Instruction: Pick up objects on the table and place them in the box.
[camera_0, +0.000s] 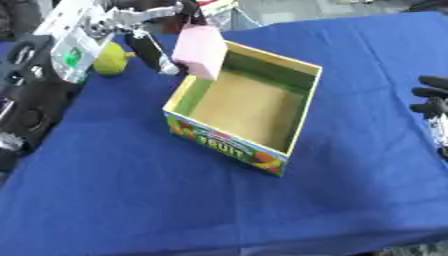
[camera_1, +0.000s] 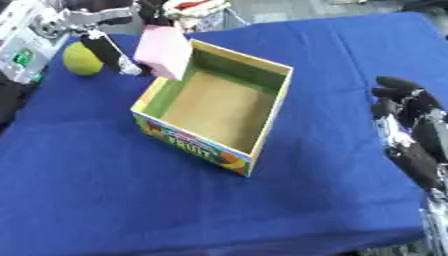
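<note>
Left eye view: the robot's left hand (camera_0: 153, 30) comes in from the upper left corner, its fingers curled round a pink block (camera_0: 200, 51) held tilted over the far-left corner of the open cardboard box (camera_0: 297, 122). Much of the hand is lost behind the arm's silver and black parts, and the exact finger contact on the block's far side cannot be made out. The box stands on the blue-covered tabletop (camera_0: 131, 190), its brown floor bare, its inner walls green, and a printed front panel reading "FRUIT". A yellow-green fruit (camera_0: 111, 58) lies on the cloth just left of the hand, partly hidden by the arm. At the right edge only dark fingertips of the right hand (camera_0: 431, 100) show, cut off by the frame.

Right eye view: the right hand (camera_1: 407, 120) shows far more fully here, resting well apart from the box at the right side, fingers relaxed and slightly bent, holding nothing. The fruit (camera_1: 82, 59) is seen clear of the arm. Beyond the tabletop's far edge a blurred red and white item (camera_1: 197, 6) cannot be identified.
</note>
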